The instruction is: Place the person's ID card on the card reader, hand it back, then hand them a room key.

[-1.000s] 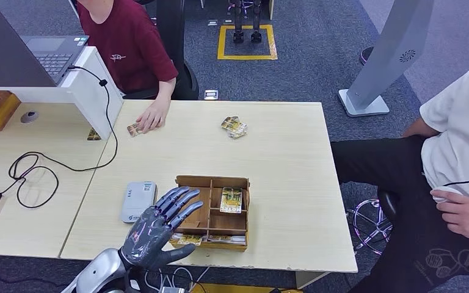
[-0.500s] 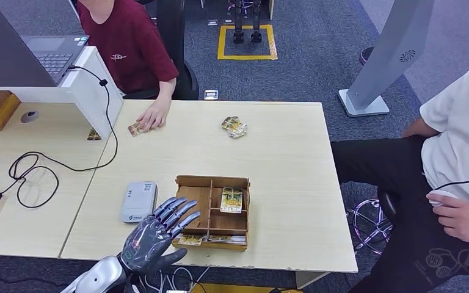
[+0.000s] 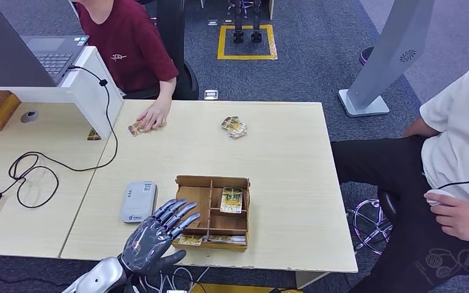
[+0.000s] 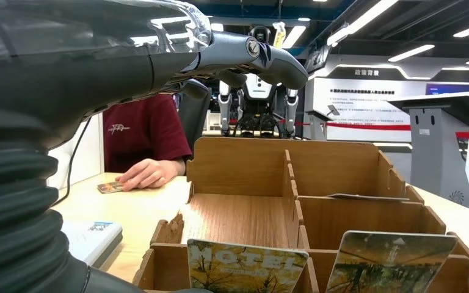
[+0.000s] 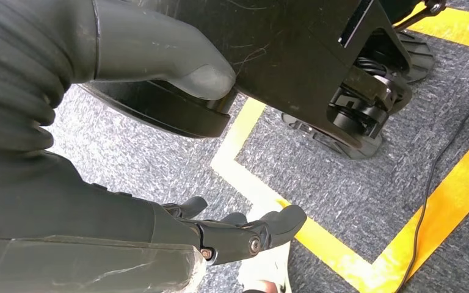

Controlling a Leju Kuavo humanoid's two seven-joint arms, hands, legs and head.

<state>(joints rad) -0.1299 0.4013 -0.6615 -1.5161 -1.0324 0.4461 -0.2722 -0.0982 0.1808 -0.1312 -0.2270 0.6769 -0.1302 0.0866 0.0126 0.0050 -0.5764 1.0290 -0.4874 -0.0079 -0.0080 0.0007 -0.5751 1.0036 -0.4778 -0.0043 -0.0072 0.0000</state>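
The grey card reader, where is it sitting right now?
In the head view the card reader lies flat on the table, just left of the wooden box, with the robot's left hand hovering nearby.

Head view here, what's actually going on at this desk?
The left robot hand hovers open at the near edge of the wooden card box, holding nothing. The card reader beside it has no card on it. Across the table, the person in the red shirt rests a hand on a card. The right robot hand hangs over the floor.
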